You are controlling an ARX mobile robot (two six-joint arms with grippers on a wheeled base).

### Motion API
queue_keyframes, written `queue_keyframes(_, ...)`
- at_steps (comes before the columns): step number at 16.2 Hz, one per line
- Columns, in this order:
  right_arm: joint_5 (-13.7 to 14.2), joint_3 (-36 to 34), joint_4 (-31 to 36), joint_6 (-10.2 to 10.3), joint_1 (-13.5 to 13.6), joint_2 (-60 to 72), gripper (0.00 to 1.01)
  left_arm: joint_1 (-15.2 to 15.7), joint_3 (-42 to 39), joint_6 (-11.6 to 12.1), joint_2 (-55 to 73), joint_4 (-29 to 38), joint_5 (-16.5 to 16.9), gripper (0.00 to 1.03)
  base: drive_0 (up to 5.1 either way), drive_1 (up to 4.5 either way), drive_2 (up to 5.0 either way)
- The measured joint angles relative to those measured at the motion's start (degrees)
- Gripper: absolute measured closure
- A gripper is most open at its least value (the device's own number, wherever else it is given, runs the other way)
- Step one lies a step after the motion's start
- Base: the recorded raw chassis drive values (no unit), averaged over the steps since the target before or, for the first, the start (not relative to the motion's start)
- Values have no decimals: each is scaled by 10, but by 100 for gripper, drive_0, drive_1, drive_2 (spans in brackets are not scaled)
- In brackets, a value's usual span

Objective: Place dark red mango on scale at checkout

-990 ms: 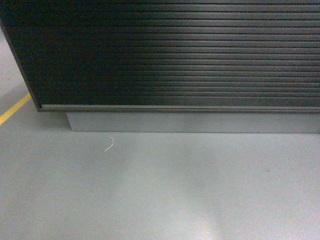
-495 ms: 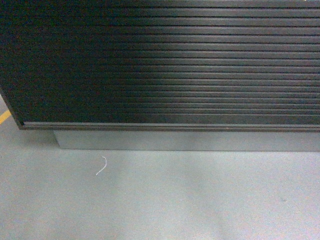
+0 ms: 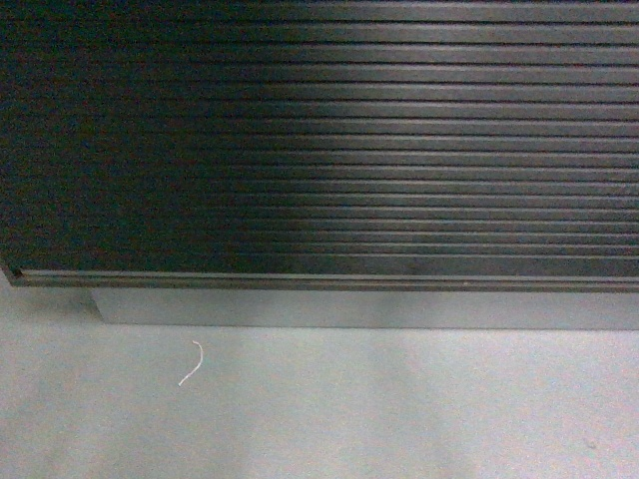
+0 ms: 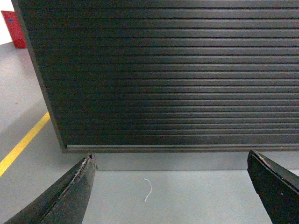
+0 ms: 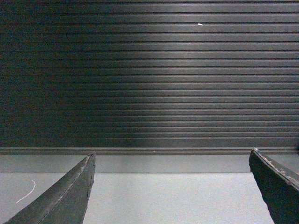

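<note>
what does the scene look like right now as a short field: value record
checkout: dark ribbed counter front fills all three views, grey plinth below
floor: grey, a small white curled scrap lies near the plinth
floor marking: yellow line at left in the left wrist view
mango: not in view
scale: not in view
left tool: open, empty
right tool: open, empty

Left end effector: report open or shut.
Open. The left end effector has its fingers wide apart, with bare floor between and nothing held.
</note>
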Motion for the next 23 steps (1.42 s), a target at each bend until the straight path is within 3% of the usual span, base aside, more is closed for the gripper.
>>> queue_keyframes(23, 0, 0, 0, 0, 0, 0, 3, 0, 0, 0, 0, -1, 0, 5, 1, 263, -260)
